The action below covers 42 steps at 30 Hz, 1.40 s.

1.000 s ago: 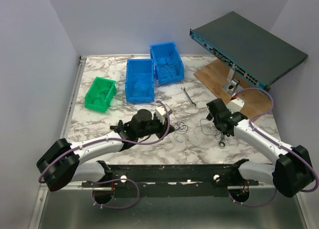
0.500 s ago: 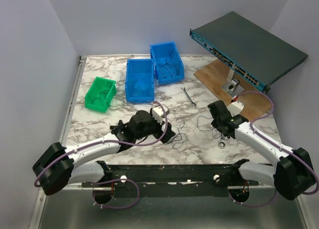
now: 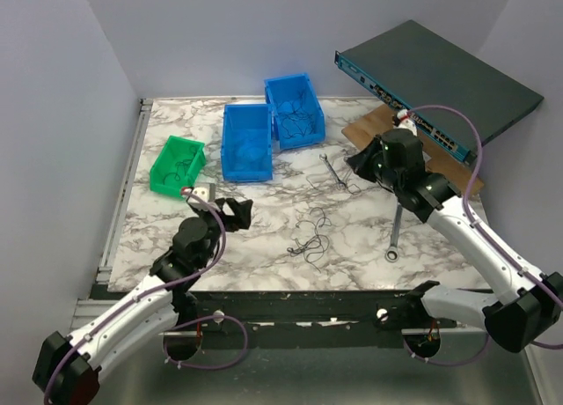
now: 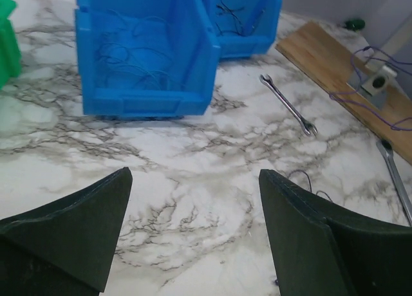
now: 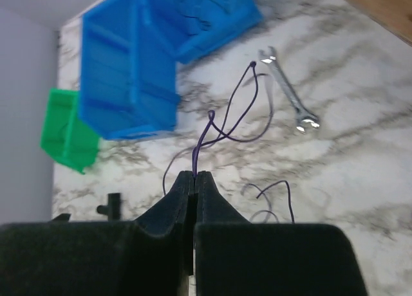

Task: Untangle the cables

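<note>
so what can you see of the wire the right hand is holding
The wire is a very thin, flexible strand that looks purple in the right wrist view. One end is pinched between the shut fingers of the right hand. From there it runs out in loose curves and a couple of open loops. It lies over the marble table beside the small silver wrench. Whether its far end rests on the table cannot be told.

Setting is reading as a robotics lab test cell. Plain grey walls (image 3: 264, 35) are boxing in a marble-patterned counter (image 3: 158, 233), and two robot arms (image 3: 479, 242) are working from its near edge. Blue parts bins (image 3: 246, 145), a green bin (image 3: 178, 165), a rack-mount network switch (image 3: 440, 84) and a wrench (image 3: 332, 172) are sitting around as test props.
</note>
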Each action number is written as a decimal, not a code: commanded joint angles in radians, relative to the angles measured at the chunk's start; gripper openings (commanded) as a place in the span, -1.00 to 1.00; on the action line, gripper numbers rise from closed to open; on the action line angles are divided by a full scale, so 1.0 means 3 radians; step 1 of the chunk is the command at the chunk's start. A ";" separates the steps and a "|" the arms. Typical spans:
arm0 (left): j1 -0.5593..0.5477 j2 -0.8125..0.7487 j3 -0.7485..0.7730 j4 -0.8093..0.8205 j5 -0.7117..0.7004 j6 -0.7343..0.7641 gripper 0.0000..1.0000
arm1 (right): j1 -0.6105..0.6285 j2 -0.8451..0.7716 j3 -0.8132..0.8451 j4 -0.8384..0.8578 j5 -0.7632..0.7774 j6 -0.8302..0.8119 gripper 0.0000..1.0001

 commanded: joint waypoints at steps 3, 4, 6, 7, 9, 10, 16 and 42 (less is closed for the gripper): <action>0.0042 -0.0671 -0.0266 -0.0211 -0.1280 -0.0384 0.62 | 0.0163 0.0418 0.0508 0.0650 -0.1002 -0.0465 -0.99; 0.0041 -0.0742 -0.0293 -0.0235 -0.1358 -0.0400 0.62 | 0.0192 0.0502 0.0574 0.0737 -0.1066 -0.0486 -0.99; 0.0043 -0.0808 -0.0323 -0.0206 -0.1320 -0.0344 0.62 | 0.0253 0.0683 0.0733 0.0870 -0.1157 -0.0501 -0.99; 0.0044 -0.0811 -0.0323 -0.0175 -0.1215 -0.0263 0.63 | 0.0304 0.0801 0.0839 0.0906 -0.1230 -0.0534 -0.99; 0.0052 -0.0732 -0.0270 -0.0188 -0.1058 -0.0233 0.77 | 0.0454 0.1037 0.1085 0.0913 -0.1326 -0.0605 -0.99; 0.0067 -0.0653 -0.0159 -0.0356 -0.1006 -0.0330 0.86 | 0.0540 0.1163 0.1227 0.0902 -0.1351 -0.0656 -0.99; 0.0440 -0.0504 0.0901 -0.1948 -0.0147 -0.1051 0.97 | 0.0982 0.1840 0.1850 0.0730 -0.1255 -0.0783 -0.99; 0.0730 -0.0369 0.1283 -0.1439 0.2026 -0.0238 0.92 | 0.1198 0.1812 0.1775 0.0784 -0.2366 -0.0436 -0.99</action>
